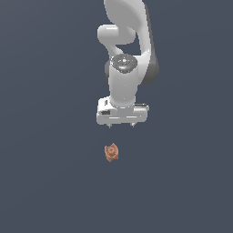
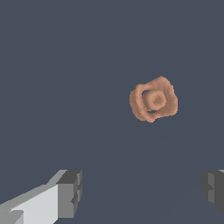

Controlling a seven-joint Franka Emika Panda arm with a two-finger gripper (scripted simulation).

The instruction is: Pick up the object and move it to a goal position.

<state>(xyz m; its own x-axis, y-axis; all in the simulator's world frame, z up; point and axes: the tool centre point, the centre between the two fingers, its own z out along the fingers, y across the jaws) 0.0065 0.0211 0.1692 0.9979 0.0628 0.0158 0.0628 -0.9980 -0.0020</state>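
The object (image 1: 111, 152) appears in the exterior view as a small orange-brown lump with knobby edges, lying alone on the dark grey-blue surface (image 1: 41, 182). You will find it below the gripper (image 1: 121, 124) in this picture, clear of it, with bare surface showing between the two. The white arm (image 1: 124, 77) comes in from the upper edge and points its hand toward the surface. Two short dark fingertips (image 1: 109, 125) project from the underside of the hand, set well apart from each other. The object is much narrower than the hand.

In the wrist view, the object (image 2: 153, 99) shows a rounded, ring-like centre with a lumpy rim. Both grey finger pads (image 2: 70, 193) are visible at the edge of the picture, one on each side, with a wide stretch of surface (image 2: 52, 65) between them. Read the gripper (image 2: 142, 190) as spread wide and holding nothing. The object does not lie between the fingers; it sits apart from both pads, nearer the one seen at the picture's border.
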